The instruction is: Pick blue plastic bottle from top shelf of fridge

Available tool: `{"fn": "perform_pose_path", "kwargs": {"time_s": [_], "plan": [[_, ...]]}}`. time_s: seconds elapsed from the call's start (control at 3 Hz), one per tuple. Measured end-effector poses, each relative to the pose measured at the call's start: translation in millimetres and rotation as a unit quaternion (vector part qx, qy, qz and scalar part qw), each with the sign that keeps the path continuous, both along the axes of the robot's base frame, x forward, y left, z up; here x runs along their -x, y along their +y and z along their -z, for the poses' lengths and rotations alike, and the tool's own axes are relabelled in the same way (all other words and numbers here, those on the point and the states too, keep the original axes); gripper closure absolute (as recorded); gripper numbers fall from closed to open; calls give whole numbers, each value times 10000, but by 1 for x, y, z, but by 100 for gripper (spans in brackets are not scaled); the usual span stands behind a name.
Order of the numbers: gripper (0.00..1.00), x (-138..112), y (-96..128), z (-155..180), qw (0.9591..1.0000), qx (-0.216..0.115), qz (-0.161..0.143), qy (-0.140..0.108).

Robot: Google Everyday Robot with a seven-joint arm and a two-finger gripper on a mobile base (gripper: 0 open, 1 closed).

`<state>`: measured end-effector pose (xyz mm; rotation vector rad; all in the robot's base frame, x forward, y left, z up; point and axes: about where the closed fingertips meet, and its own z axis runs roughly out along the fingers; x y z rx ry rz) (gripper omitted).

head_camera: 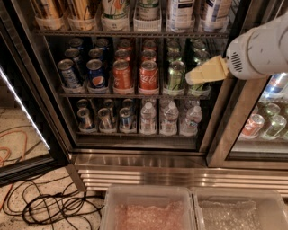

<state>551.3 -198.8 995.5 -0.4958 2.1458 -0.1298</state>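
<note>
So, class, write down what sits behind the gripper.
The gripper hangs before the middle rack. Behind it a green can shows at its base only; its upper part is covered.

Blue plastic bottle [215, 10] upright in rightmost visible holder [216, 23] of the top shelf [130, 33]; gripper [204, 72] below it.

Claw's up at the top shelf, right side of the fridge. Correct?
Not quite. The camera view shows the claw on the right side of the fridge, but one level below the top shelf. It sits at the soda-can shelf, in front of the green cans.
</note>
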Motion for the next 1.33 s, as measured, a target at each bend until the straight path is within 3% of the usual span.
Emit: {"fn": "perform_pose_path", "kwargs": {"time_s": [0.33, 0.67, 1.0, 1.33], "plan": [[0, -20, 33, -7, 9989, -181, -34, -425], [2, -37, 35, -13, 9970, -142, 198, -735], [9, -43, 21, -18, 9940, -35, 607, -914], [11, -44, -6, -21, 9874, -33, 1215, -1013]]}}
